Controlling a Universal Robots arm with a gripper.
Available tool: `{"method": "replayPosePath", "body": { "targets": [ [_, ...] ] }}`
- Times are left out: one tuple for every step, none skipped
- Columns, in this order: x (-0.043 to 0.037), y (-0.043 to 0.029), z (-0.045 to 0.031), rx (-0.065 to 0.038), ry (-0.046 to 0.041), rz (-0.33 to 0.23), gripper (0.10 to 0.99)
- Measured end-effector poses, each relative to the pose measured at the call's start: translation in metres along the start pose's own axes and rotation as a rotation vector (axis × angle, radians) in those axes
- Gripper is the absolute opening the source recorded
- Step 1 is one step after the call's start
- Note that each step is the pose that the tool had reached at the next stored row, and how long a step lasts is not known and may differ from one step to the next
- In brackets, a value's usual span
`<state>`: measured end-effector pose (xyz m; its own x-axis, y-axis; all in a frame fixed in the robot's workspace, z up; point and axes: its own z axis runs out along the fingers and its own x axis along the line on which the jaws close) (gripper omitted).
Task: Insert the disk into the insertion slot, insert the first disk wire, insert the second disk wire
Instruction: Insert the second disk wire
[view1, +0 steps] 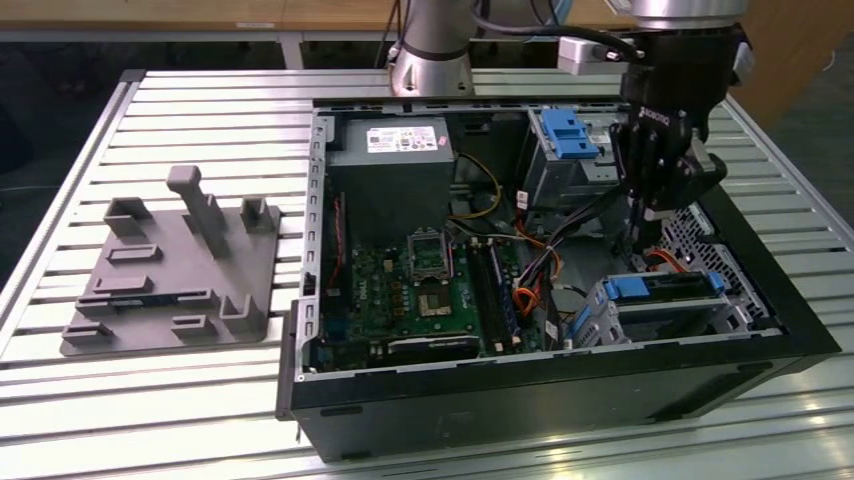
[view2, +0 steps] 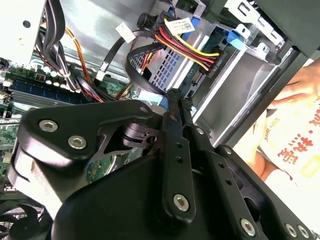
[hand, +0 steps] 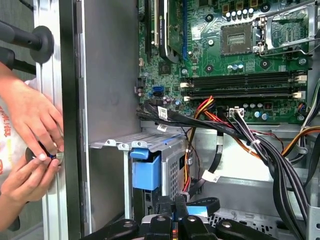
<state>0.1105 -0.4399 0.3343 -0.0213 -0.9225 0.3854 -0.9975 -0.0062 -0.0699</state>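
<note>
End effector (view1: 653, 222), fingers (view2: 172, 115) pressed together, hangs near the seated disk (view1: 663, 288).

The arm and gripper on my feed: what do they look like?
The arm is a silver-grey tube with black cables running beside it. The gripper is matte black, built of link bars fixed with silver screws, tapering to slim fingers.

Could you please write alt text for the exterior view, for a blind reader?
A black robot gripper reaches down among cables inside an open black computer case, near a dark hard drive in a blue carrier sitting in a small silver perforated cage. A grey plastic fixture lies on the metal table at the exterior view's left.
</note>
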Motion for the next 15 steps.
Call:
{"method": "replayPosePath", "body": {
  "targets": [
    [-0.0001,-0.0001,0.0003,0.0,0.0,0.0,0.145],
    [-0.0003,-0.0001,0.0006,0.0,0.0,0.0,0.145],
    [-0.0004,-0.0002,0.0009,0.0,0.0001,0.0,0.145],
    [-0.0004,-0.0002,0.001,0.0,0.0006,0.0,0.145],
    [-0.0005,-0.0002,0.0011,0.0,0.0018,0.0,0.145],
    [-0.0005,-0.0003,0.001,0.001,0.0024,0.0,0.145],
    [-0.0005,-0.0003,0.0011,0.001,0.0029,0.0,0.145],
    [-0.0006,-0.0003,0.0012,0.001,0.0047,0.0,0.145],
    [-0.0006,-0.0012,0.0014,0.0,0.0078,-0.001,0.145],
    [-0.0005,-0.0037,0.0014,-0.005,0.0104,-0.003,0.145],
    [-0.0006,-0.007,0.0016,-0.012,0.0109,-0.006,0.145],
    [-0.0007,-0.0101,0.0018,-0.022,0.0107,-0.01,0.145],
    [-0.0007,-0.0131,0.002,-0.032,0.0107,-0.014,0.145],
    [-0.0008,-0.0157,0.0022,-0.044,0.0106,-0.02,0.145],
    [-0.0009,-0.0174,0.0024,-0.061,0.0103,-0.027,0.145]
  ]
}}
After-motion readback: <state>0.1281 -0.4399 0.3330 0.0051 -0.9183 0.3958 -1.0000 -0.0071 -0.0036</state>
